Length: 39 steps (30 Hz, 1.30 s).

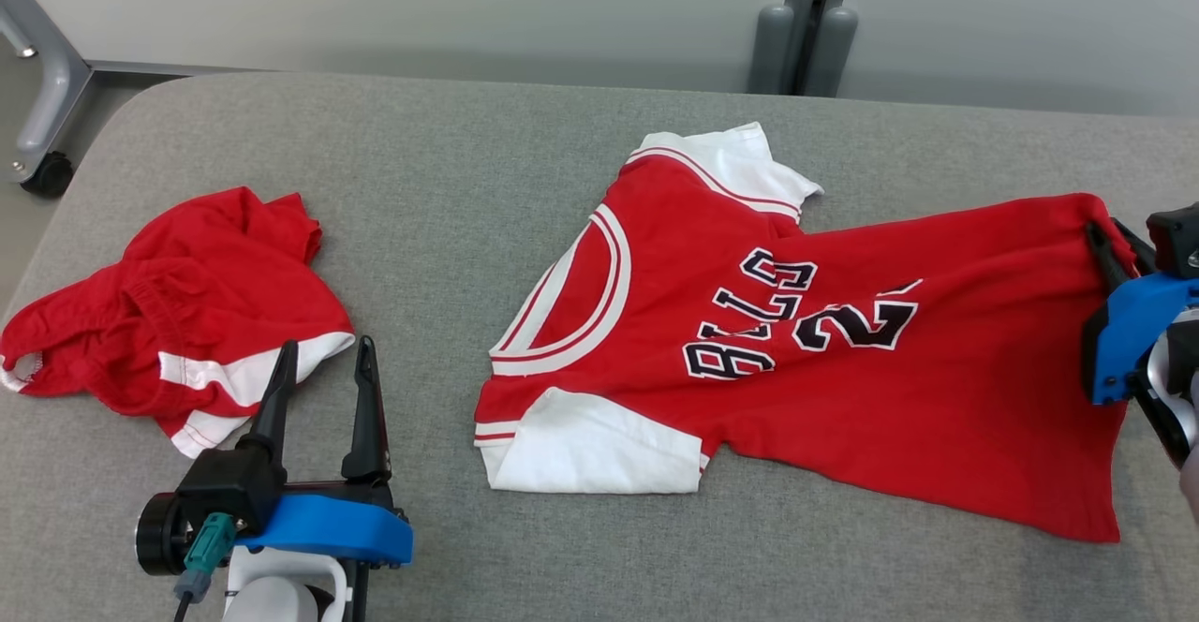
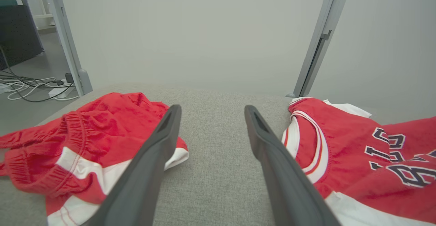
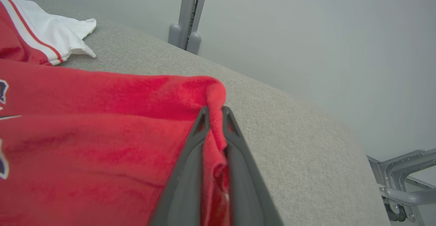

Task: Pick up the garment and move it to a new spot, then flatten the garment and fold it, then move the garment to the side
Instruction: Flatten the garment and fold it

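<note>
The right gripper is squeezed tight on a bottom corner of the red shirt. The shirt lies spread over the middle and right of the gray table. The left gripper is wide open, holding nothing, just beside the red shorts on the left

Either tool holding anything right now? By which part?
Right tool pinches the red jersey at a hem corner. Left tool open, empty.
</note>
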Tool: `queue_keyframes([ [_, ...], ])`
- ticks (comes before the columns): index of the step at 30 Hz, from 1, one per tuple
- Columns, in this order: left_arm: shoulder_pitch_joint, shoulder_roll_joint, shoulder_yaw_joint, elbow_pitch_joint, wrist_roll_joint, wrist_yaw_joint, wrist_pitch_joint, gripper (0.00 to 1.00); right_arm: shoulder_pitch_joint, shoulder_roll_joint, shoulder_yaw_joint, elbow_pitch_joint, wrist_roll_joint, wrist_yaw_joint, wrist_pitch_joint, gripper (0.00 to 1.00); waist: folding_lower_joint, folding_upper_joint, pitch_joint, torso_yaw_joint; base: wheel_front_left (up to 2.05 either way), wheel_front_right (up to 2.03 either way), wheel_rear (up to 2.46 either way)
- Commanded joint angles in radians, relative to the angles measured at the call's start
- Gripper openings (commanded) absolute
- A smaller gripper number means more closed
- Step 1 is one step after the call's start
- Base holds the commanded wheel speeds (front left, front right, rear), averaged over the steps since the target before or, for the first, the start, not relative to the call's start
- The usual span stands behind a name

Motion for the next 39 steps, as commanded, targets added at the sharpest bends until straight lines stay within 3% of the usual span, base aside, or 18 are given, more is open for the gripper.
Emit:
queue_keyframes([
  [1,-0.017,0.001,0.003,0.002,0.002,0.0,-0.005,1.0,-0.02,0.007,0.001,0.012,-0.001,0.0,0.0,0.95,-0.0001,0.0,0.002,0.002,0.0,0.0,0.0],
  [2,-0.017,0.0,0.005,0.002,0.002,0.001,-0.005,1.0,-0.027,0.018,-0.001,0.022,0.001,0.0,-0.004,1.0,-0.0001,0.0,0.002,0.001,0.0,0.0,0.0],
  [10,0.003,0.006,0.018,0.007,0.009,0.006,-0.005,1.0,-0.028,0.071,-0.02,0.04,0.016,0.0,-0.108,1.0,-0.0001,0.0,-0.028,-0.042,0.0,0.0,0.0],
  [15,0.028,0.014,0.032,0.001,0.009,0.009,-0.005,1.0,0.04,0.116,-0.028,-0.03,0.04,0.0,-0.155,1.0,-0.0001,0.0,-0.058,-0.079,0.0,0.0,0.0],
  [24,0.062,0.024,0.044,-0.014,0.008,0.013,-0.005,1.0,0.253,0.211,-0.064,-0.306,0.086,0.0,-0.168,1.0,-0.0001,0.0,-0.078,-0.126,0.0,0.0,0.0],
  [29,0.07,0.03,0.047,-0.018,0.005,0.016,-0.005,1.0,0.396,0.273,-0.115,-0.476,0.054,0.0,-0.166,1.0,-0.0001,0.0,-0.08,-0.136,0.0,0.0,0.0],
  [39,0.078,0.04,0.047,-0.016,0.0,0.02,-0.005,1.0,0.636,0.371,-0.23,-0.785,-0.026,0.0,-0.056,1.0,-0.0001,0.0,-0.09,-0.146,0.0,0.0,0.0],
])
